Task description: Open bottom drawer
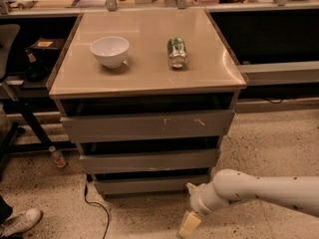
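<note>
The grey cabinet has three stacked drawers. The bottom drawer [149, 184] sits low near the floor, its front about level with the drawers above. My gripper [189, 222] hangs on the end of the white arm [259, 190], which reaches in from the right. It is low over the floor, just left of and in front of the bottom drawer's right end, pointing down and left. It holds nothing that I can see.
A white bowl [109, 50] and a green can [177, 52] lying on its side rest on the cabinet top [144, 76]. A black cable [94, 205] and a small bottle [58, 157] lie on the floor at left. A shoe [20, 222] is at bottom left.
</note>
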`<state>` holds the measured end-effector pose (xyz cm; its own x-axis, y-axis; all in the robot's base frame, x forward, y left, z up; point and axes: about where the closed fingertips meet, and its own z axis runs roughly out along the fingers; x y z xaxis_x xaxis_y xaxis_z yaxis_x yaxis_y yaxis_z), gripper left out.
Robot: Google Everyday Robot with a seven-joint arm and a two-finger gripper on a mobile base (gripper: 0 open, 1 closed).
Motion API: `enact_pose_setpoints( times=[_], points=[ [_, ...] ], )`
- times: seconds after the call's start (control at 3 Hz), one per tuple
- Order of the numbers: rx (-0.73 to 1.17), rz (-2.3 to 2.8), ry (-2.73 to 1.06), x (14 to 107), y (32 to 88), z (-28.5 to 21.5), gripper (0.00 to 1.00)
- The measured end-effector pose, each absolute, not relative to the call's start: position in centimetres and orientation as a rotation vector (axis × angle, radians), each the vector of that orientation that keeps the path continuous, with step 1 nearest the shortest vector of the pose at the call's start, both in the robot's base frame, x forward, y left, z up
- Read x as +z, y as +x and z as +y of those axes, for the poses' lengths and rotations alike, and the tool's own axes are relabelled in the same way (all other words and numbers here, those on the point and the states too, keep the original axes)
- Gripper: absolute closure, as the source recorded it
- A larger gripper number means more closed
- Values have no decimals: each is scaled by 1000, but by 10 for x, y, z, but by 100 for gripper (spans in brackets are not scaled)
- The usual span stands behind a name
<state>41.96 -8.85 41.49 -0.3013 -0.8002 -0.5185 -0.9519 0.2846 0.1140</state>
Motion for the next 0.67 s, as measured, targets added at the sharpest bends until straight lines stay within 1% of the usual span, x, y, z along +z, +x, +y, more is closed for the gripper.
enact_pose_setpoints(
  times=[0.33,0.67],
  points=[
    [565,2184,-1531,388,436,-83,0],
    [558,2189,-1475,340,476,-71,0]
  ],
)
